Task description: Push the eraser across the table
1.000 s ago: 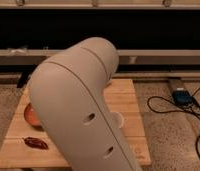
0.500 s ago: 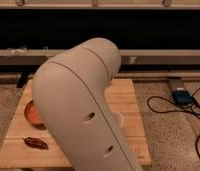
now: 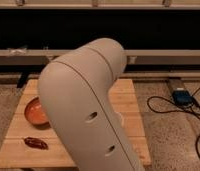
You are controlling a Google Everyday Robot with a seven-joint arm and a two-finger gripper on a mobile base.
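The robot's pale, rounded arm (image 3: pixel 88 107) fills the middle of the view, rising just right of the orange bowl (image 3: pixel 35 112) and covering most of the light plank worktop (image 3: pixel 129 102). The hand is out of sight past that arm, and it is shut, but I cannot tell whether it has hold of anything, and the eraser is hidden too, its place unknowable. A lumpy reddish-brown object (image 3: pixel 35 143) lies on the planks just in front of the bowl, and well to the bowl's right a small blue box (image 3: pixel 182 96) sits on the speckled floor (image 3: pixel 168 142).
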